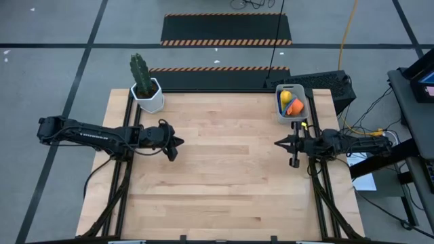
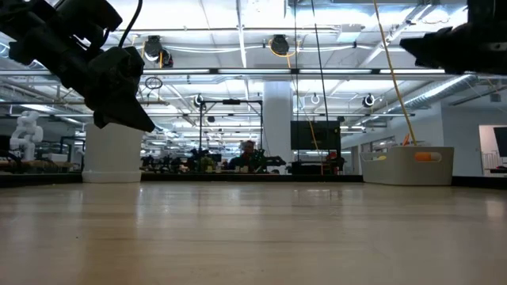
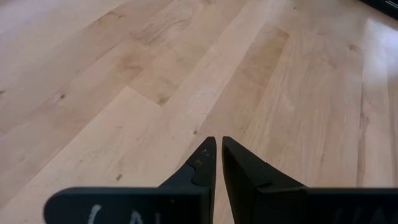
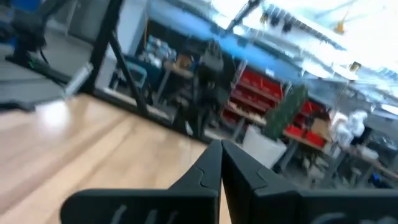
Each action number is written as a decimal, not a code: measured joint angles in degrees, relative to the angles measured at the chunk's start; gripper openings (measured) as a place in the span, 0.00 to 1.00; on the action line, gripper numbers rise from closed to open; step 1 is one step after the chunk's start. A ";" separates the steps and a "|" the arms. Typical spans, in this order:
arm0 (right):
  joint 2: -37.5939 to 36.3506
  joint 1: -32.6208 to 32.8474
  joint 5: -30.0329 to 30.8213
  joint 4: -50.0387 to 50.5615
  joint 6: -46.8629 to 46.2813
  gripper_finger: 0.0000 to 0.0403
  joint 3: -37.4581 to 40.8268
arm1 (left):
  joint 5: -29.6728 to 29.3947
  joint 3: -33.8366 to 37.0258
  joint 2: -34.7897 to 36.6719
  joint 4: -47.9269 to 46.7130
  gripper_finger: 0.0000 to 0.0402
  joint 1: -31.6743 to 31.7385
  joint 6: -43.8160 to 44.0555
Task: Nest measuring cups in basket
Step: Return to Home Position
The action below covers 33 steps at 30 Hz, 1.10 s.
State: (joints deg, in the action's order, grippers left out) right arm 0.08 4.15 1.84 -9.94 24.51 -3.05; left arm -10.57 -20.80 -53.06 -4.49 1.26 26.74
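Closed tight and empty, left gripper (image 1: 174, 146) hangs mid-left, right gripper (image 1: 279, 143) mid-right. I see cups (image 1: 292, 106) inside the basket (image 1: 279, 112), upper right; nesting looks finished, only parking remains.

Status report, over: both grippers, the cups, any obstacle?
Left gripper shut, empty, over table's left. Right gripper shut, empty, beside basket. Measuring cups inside basket. Nothing in the way.

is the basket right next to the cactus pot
No, the high view shows the basket at the far right corner of the table and the cactus pot at its far left corner.
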 joint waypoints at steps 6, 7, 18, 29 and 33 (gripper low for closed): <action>0.00 0.08 3.97 8.50 -5.43 0.00 0.02 | -0.02 0.00 -0.01 0.43 0.08 0.00 -0.02; 0.00 0.08 3.35 9.49 -6.32 0.00 0.02 | -0.02 0.00 -0.02 0.70 0.08 0.00 -0.02; 0.00 -0.03 4.36 7.39 -7.69 0.00 0.11 | -0.04 0.00 0.00 2.36 0.08 -0.02 -1.86; 0.09 -0.01 2.44 7.64 -8.93 0.00 0.13 | -2.54 -0.04 3.54 5.74 0.08 0.00 -6.71; 0.09 -0.01 2.58 7.66 -9.93 0.00 0.15 | -2.56 -0.04 6.14 5.66 0.08 0.00 -8.66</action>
State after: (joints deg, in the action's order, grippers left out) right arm 0.16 4.14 4.41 -2.28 14.58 -2.90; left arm -13.13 -20.84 -46.92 1.17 1.26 18.09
